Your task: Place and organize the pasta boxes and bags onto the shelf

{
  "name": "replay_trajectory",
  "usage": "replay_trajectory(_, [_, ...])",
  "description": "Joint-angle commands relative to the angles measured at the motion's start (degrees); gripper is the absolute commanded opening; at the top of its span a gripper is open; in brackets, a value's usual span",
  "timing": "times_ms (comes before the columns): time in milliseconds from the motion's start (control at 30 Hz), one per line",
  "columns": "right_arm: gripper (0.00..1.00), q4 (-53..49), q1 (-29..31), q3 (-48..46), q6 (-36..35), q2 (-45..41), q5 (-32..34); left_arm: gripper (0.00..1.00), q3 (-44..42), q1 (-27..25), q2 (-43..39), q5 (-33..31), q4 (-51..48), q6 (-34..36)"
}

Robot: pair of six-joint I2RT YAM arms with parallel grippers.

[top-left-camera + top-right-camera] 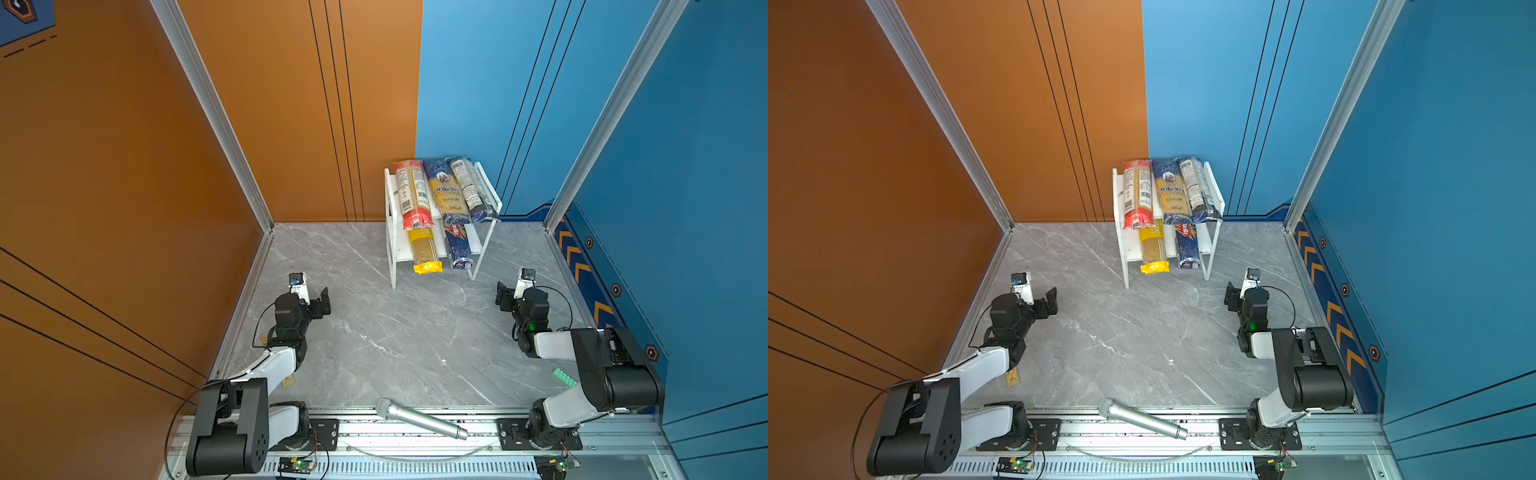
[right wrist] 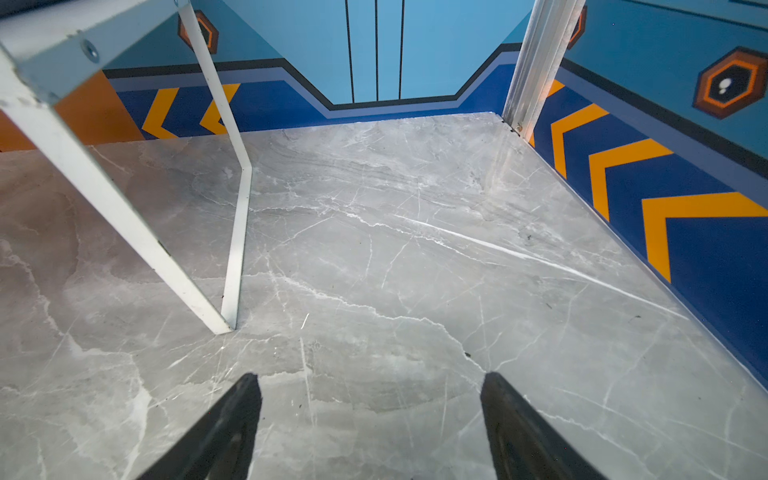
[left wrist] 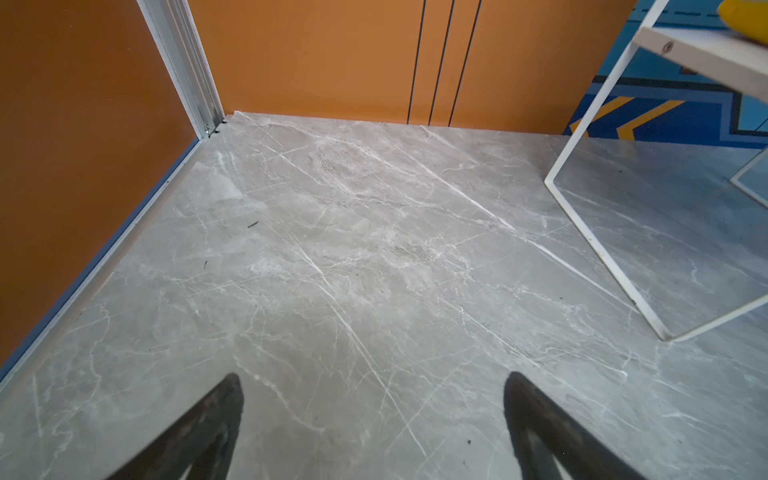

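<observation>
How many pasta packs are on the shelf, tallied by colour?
red-ended clear pack: 1
yellow and navy "ankara" pack: 1
dark navy pack: 1
yellow pack: 1
blue Barilla pack: 1
Total: 5, three on the top tier and two on the lower tier of the shelf.

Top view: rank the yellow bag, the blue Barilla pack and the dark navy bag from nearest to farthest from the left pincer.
1. yellow bag: left on the lower tier of the shelf, the side facing the left pincer.
2. blue Barilla pack: same tier, just to the right of the yellow bag.
3. dark navy bag: upper tier, rightmost.
</observation>
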Motion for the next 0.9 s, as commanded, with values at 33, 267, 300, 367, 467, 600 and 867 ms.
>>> replay_trajectory(33, [0.81, 1.2, 0.3, -0.6, -0.9, 0.5, 2.0, 0.98, 0.0, 0.5, 4.1, 0.4, 7.5, 1.7])
replay_trajectory(267, [0.81, 1.2, 0.4, -0.7, -1.0, 0.5, 2.1, 0.98, -1.1, 1.1, 11.4, 2.0, 17.3, -0.1])
replay_trajectory(300, [0.82, 1.2, 0.4, -0.7, -1.0, 0.5, 2.2, 0.98, -1.3, 1.2, 12.8, 2.0, 19.2, -0.1])
replay_trajectory(367, [0.82, 1.2, 0.5, -0.6, -1.0, 0.5, 2.3, 0.98, -1.7, 1.2, 15.0, 2.3, 22.3, 0.1])
replay_trajectory(467, [0.82, 1.3, 0.6, -0.7, -1.1, 0.5, 2.5, 0.98, -1.4, 1.1, 17.9, 2.5, 24.3, 0.4])
replay_trajectory(600, [0.82, 1.3, 0.6, -0.8, -1.1, 0.5, 2.5, 0.98, -1.2, 1.1, 18.0, 3.1, 24.0, 0.4])
replay_trajectory(867, [0.93, 1.3, 0.6, -0.7, -1.1, 0.5, 2.4, 0.98, 1.6, -0.5, 17.9, 2.2, 18.5, 2.6])
